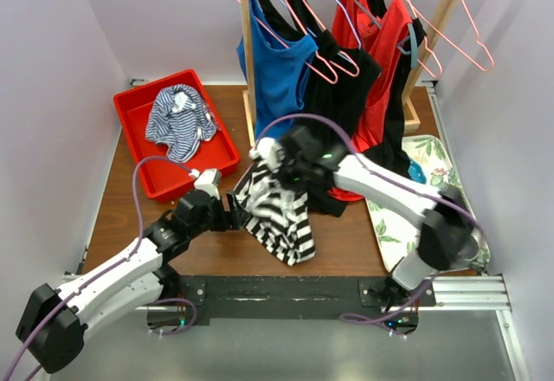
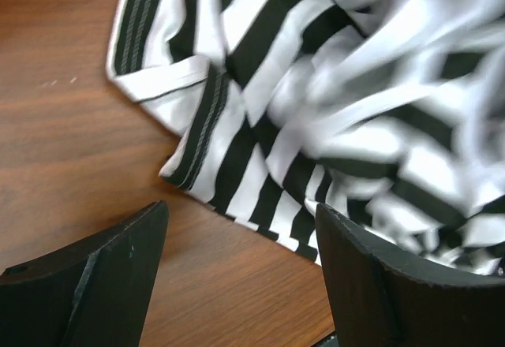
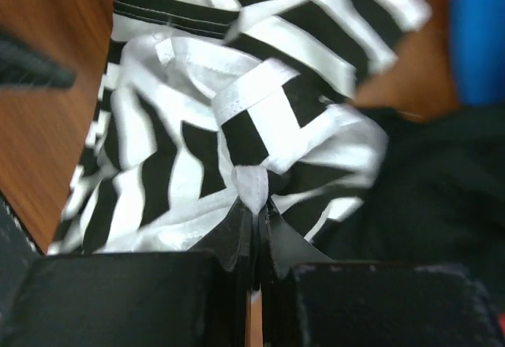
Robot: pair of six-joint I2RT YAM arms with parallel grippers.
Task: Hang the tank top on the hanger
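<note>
The tank top (image 1: 281,216) lies bunched on the tabletop (image 1: 121,212), near the middle of its near edge. Its hem trails toward that edge and its upper part is lifted.

The right gripper (image 1: 260,160) reaches in from the right. In the right wrist view its fingers (image 3: 237,240) are pressed together on a white fold at the top of the tank top (image 3: 197,150), and the fabric hangs down from the pinch.

The left gripper (image 1: 234,210) sits low at the garment's left edge with its jaws spread wide. In the left wrist view a striped corner (image 2: 221,173) lies on the wood just ahead of the gap. The right finger (image 2: 387,284) is at the cloth's edge, but I cannot tell whether it touches.

The hanger (image 1: 479,45), pink and empty, hangs at the far right end of the rack (image 1: 248,52), well apart from the tank top.

Below the rail hang a blue top (image 1: 277,69), a black top (image 1: 342,78) and a red top (image 1: 381,78). The black top's hem comes down just beside the tank top's far right side.

A red tray (image 1: 130,117) fills the far left corner, and a floral tray (image 1: 385,229) lies along the right edge. Bare wood shows to the left of the tank top, and a narrower strip on its right.
</note>
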